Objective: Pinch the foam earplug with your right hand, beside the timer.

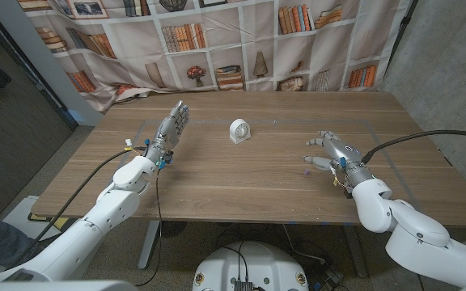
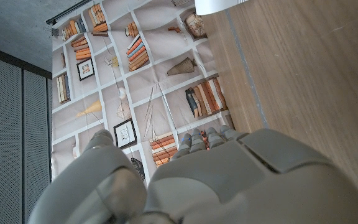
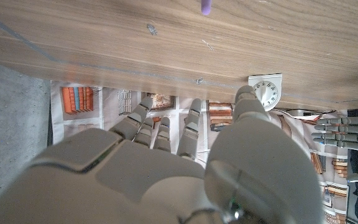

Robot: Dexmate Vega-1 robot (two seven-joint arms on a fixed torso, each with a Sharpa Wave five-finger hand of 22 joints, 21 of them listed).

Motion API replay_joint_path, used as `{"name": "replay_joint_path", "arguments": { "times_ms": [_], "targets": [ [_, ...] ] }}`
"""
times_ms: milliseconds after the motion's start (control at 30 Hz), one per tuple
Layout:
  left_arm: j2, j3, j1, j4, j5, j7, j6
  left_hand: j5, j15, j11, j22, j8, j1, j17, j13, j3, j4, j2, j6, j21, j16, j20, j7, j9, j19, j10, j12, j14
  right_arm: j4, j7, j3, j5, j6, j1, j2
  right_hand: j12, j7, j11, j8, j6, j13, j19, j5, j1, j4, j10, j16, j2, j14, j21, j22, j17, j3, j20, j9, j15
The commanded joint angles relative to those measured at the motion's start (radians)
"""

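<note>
A small purple foam earplug [image 1: 305, 171] lies on the wooden table [image 1: 241, 182], well to the right of the white round timer [image 1: 239, 130] and nearer the front. My right hand [image 1: 330, 150] hovers just behind and to the right of the earplug, fingers spread toward the timer, holding nothing. The right wrist view shows the earplug [image 3: 206, 6] on the wood apart from my fingers [image 3: 191, 124], with the timer [image 3: 265, 93] beyond them. My left hand [image 1: 172, 129] stands left of the timer with straight fingers and holds nothing.
A bookshelf-print curtain [image 1: 217, 48] hangs behind the table. Thin tape lines [image 1: 362, 123] mark a rectangle on the tabletop. A black cable [image 1: 427, 136] runs from my right wrist toward the right edge. In the left wrist view the timer's edge [image 2: 219, 5] shows past my left hand [image 2: 229, 180].
</note>
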Motion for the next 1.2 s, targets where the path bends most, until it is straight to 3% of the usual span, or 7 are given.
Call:
{"name": "replay_joint_path", "arguments": {
  "times_ms": [33, 600, 1200],
  "targets": [
    [0.001, 0.001, -0.003, -0.004, 0.004, 0.000, -0.002, -0.007, 0.004, 0.004, 0.005, -0.002, 0.000, 0.003, 0.005, 0.002, -0.003, -0.005, 0.001, -0.004, 0.000, 0.008, 0.001, 0.002, -0.033, -0.003, -0.003, -0.006, 0.025, -0.048, -0.069, -0.032, -0.019, 0.019, 0.012, 0.009, -0.005, 0.004, 0.011, 0.021, 0.003, 0.000, 0.007, 0.011, 0.004, 0.010, 0.006, -0.002, 0.006, -0.005, 0.004, 0.001, 0.000, 0.008, 0.005, 0.008],
    [0.007, -0.003, 0.014, -0.024, -0.002, 0.010, 0.007, -0.011, 0.006, 0.006, 0.006, -0.003, 0.003, 0.004, 0.005, 0.000, -0.004, -0.004, 0.003, -0.003, 0.000, 0.009, 0.001, 0.003, -0.033, 0.002, -0.003, -0.004, 0.079, -0.083, -0.157, -0.110, -0.049, 0.052, 0.039, 0.020, -0.020, -0.022, 0.029, 0.067, 0.003, 0.032, 0.013, 0.036, 0.002, 0.047, 0.014, -0.009, 0.039, -0.006, 0.006, 0.000, 0.002, -0.006, 0.011, -0.016],
    [0.004, -0.013, 0.041, -0.038, -0.013, 0.026, 0.001, -0.015, 0.006, 0.005, 0.006, -0.001, 0.006, 0.004, 0.005, -0.001, -0.005, -0.001, 0.011, -0.002, 0.002, 0.010, 0.001, 0.003, -0.032, 0.006, -0.003, 0.000, 0.152, -0.108, -0.178, -0.119, -0.029, 0.066, 0.074, 0.033, -0.018, -0.039, 0.050, 0.120, 0.004, 0.065, 0.021, 0.059, 0.003, 0.097, 0.019, -0.018, 0.073, -0.007, 0.007, 0.001, 0.000, -0.028, 0.014, -0.034]
  ]
}}
